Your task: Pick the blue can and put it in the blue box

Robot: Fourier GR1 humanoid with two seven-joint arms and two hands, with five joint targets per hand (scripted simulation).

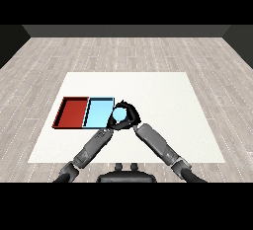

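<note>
A flat white counter (pixel 158 120) stands on a floor (pixel 123 51) of pale grey planks, with a dark wall at the far end. Two shallow rectangular trays lie side by side and touching near the counter's left edge: a red tray (pixel 71 111) with a dark rim, and to its right a light blue tray (pixel 97 113) with a darker blue rim. Both look smooth and plain.

The blue can (pixel 119 114) shows as a pale blue rounded shape just beside the blue tray's right rim, outside the tray. Black fingers curl around it, hiding its sides and base, so whether it touches the counter cannot be told. The right hand (pixel 131 114) wraps the can from the right and over the top. The left hand (pixel 115 124) sits low against the can's near side, at the tray's corner; its fingers merge with the other hand's, so their state cannot be told. Two grey, cylindrical forearms rise from the lower corners and meet at the can.
</note>
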